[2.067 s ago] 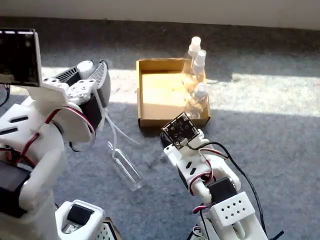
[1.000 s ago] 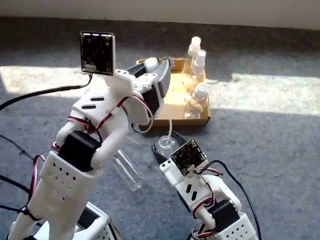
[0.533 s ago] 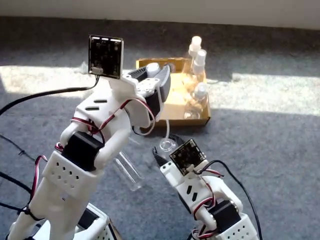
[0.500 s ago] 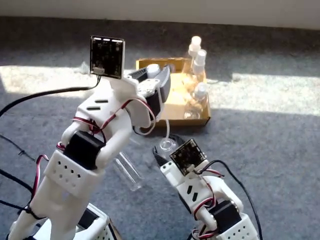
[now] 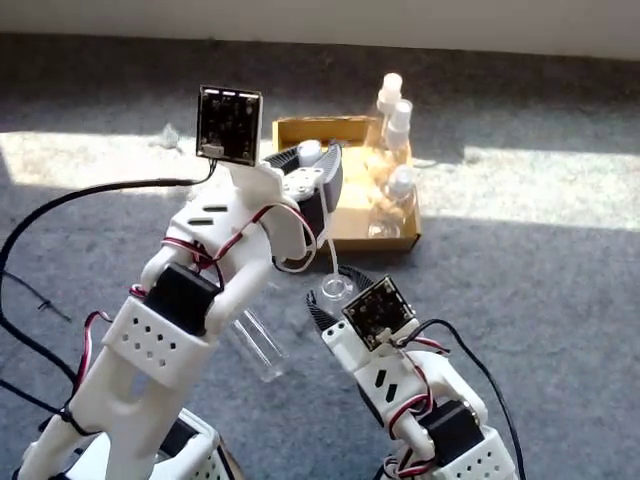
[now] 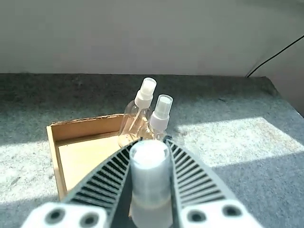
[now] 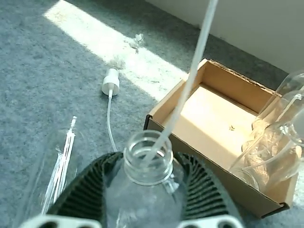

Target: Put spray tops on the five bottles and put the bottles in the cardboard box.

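My left gripper (image 6: 149, 156) is shut on a white spray top (image 6: 150, 168), also seen in the high view as the spray top (image 5: 312, 152). Its thin tube (image 7: 190, 78) hangs down and its tip is inside the open neck of a clear bottle (image 7: 147, 166). My right gripper (image 7: 145, 190) is shut on that upright bottle (image 5: 338, 291), in front of the cardboard box (image 5: 300, 130). Three capped bottles (image 5: 398, 130) stand along the box's right side. Another clear bottle (image 5: 255, 345) lies on the carpet beside the left arm.
A loose spray top (image 7: 110, 81) with its tube lies on the carpet left of the box. The lying bottle (image 7: 57, 166) is close beside my right gripper. Grey carpet stretches open to the right of the box.
The left arm swung from the left side over to the box front with the spray top, then lowered its tube into the bottle neck. The right gripper rose slightly with the bottle.
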### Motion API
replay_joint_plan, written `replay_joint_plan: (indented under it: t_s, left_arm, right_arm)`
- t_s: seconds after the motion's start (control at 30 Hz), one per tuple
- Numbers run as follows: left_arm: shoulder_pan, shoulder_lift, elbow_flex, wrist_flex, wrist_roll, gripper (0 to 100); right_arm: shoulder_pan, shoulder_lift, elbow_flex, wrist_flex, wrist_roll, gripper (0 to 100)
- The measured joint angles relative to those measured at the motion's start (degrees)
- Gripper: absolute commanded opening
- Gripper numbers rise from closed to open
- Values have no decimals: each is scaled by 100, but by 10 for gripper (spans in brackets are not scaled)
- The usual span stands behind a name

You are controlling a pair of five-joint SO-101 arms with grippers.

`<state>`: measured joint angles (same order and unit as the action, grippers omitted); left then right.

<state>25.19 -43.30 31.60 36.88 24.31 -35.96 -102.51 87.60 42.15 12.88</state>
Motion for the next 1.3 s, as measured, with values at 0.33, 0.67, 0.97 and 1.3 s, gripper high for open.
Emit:
replay_joint_plan:
  t_s: [0.33,0.67,0.97,1.3]
  left_arm:
    - [668,-1503,1284,0,-26,4]
    - [712,-1662,1442,0,-26,4]
    - [765,-1653,1433,-9,-475,4]
    - [774,-1662,1837,-35,-607,4]
  right_arm:
    - [334,114,-290,-35,9,4]
    - [334,1530,-1169,-35,-360,4]
    - [316,1679,-1442,-35,-484,4]
    - [79,1679,-1451,-35,-545,4]
